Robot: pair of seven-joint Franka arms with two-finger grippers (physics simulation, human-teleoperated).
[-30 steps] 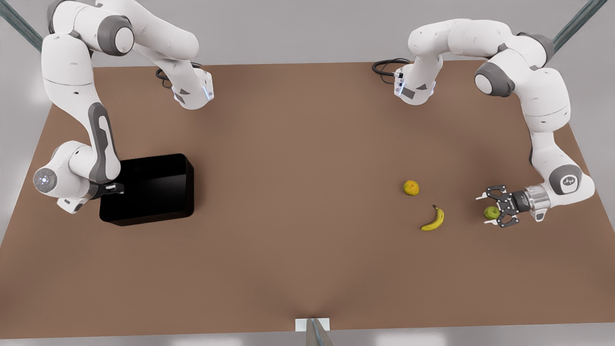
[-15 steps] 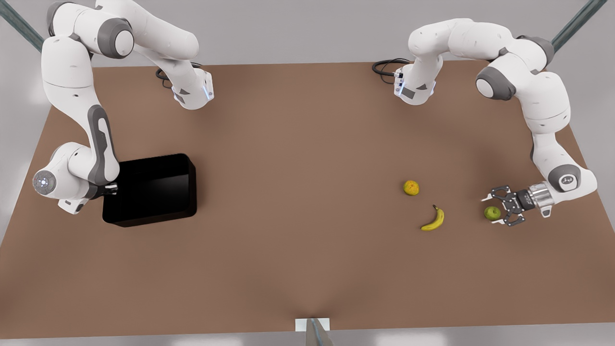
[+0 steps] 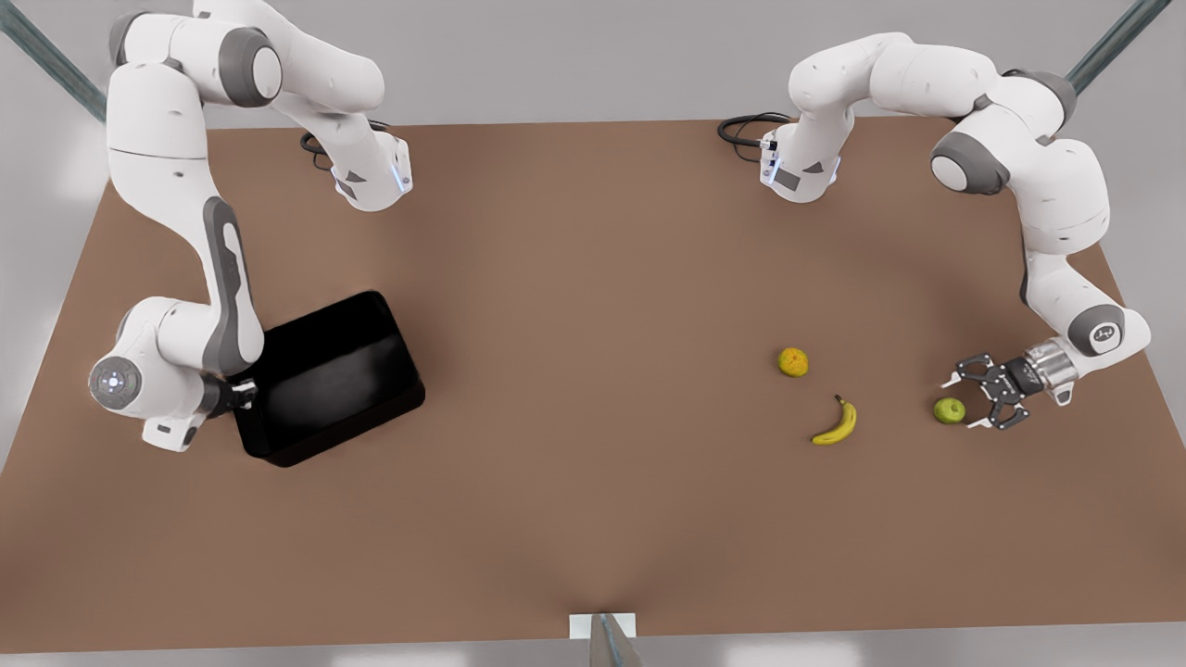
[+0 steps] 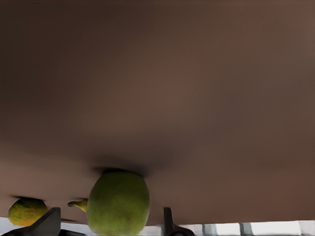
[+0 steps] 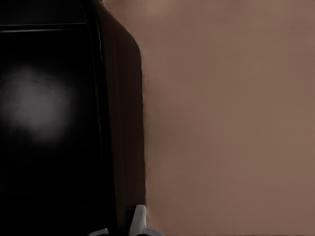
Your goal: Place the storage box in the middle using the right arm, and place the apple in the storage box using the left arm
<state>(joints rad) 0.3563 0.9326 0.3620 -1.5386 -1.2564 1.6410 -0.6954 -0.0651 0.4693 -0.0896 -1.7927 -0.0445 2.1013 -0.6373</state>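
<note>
1. Brown tabletop (image 3: 593,278): the apple (image 3: 949,409) lies near the front view's right edge, just beside the left gripper (image 3: 970,403), whose spread fingers face it without closing round it.
2. Far across, the right gripper (image 3: 243,393) pinches the storage box (image 3: 329,375) wall; the box sits skewed, well short of the middle.

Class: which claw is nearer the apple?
Left. The left claw is open beside the apple; the right claw grips the box across the table.

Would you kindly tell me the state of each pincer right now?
Left pincer: open, its fingers on either side of the apple, not closed on it.
Right pincer: shut on the storage box wall.
</note>
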